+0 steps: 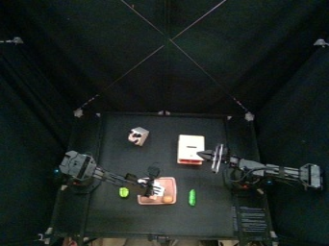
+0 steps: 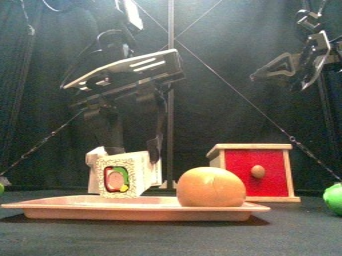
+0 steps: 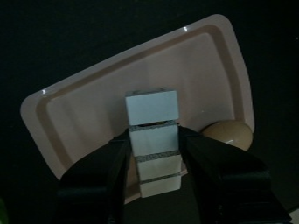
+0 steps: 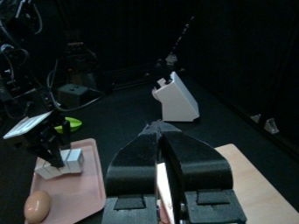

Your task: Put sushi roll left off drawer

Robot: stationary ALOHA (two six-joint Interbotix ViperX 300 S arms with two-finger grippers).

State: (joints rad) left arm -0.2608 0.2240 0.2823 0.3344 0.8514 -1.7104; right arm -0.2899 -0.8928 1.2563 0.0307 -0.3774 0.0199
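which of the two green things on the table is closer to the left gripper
The yellow-green one, just left of the pink tray beside the left gripper. The darker green one lies on the tray's other side, farther from it.

A: Where is there room to pass?
B: Left of the drawer, bare bench runs to the left edge, broken only by the white block toward the far side.
A: And the front?
B: Crowded: the pink tray (a brown egg on it) and the left end effector above.
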